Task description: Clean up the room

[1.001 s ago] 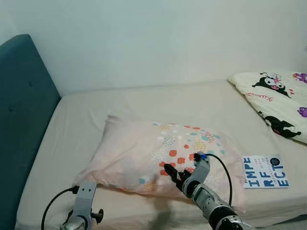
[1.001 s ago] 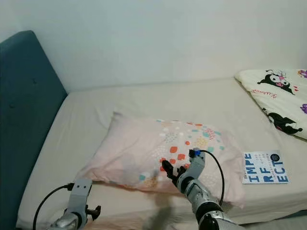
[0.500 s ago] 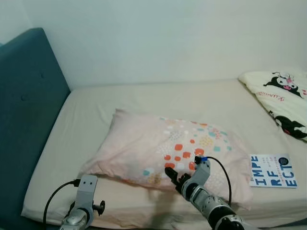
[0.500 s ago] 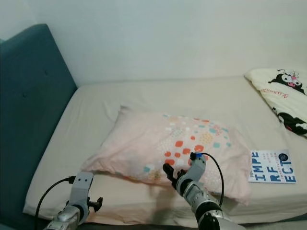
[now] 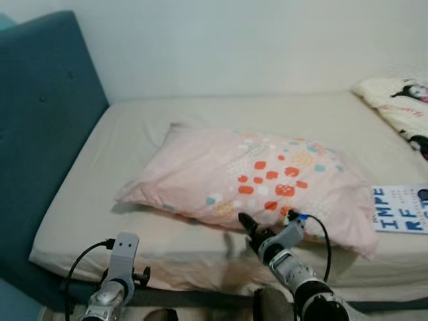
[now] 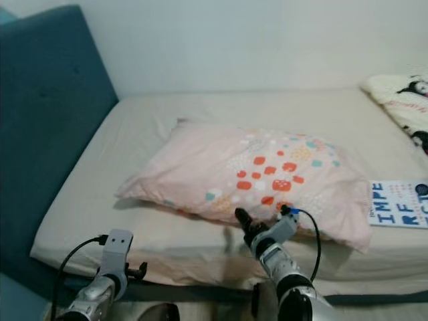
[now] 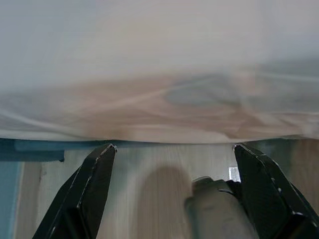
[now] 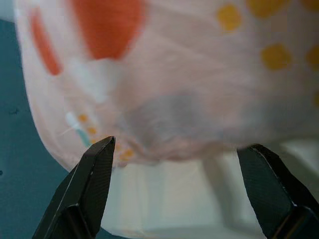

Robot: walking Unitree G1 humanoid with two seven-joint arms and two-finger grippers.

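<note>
Centrally on the beige-sheeted bed lies a pale pink pillow with orange and teal spots. Just before its near edge hovers the right gripper, fingers spread wide apart. Low by the mattress side, the left gripper is likewise spread open. A white-and-blue book lies beside the pillow.

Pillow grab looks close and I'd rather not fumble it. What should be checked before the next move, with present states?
1. Right gripper open, fingers apart: ok.
2. Pillow edge between those fingers: not ok, it lies just ahead.
3. Right gripper aimed at the pillow's near edge: ok.
4. Left gripper open: ok, low at the mattress side, away from the pillow.
5. Book off the pillow: ok, beside it.
6. Blanket apart from the pillow: ok.
</note>
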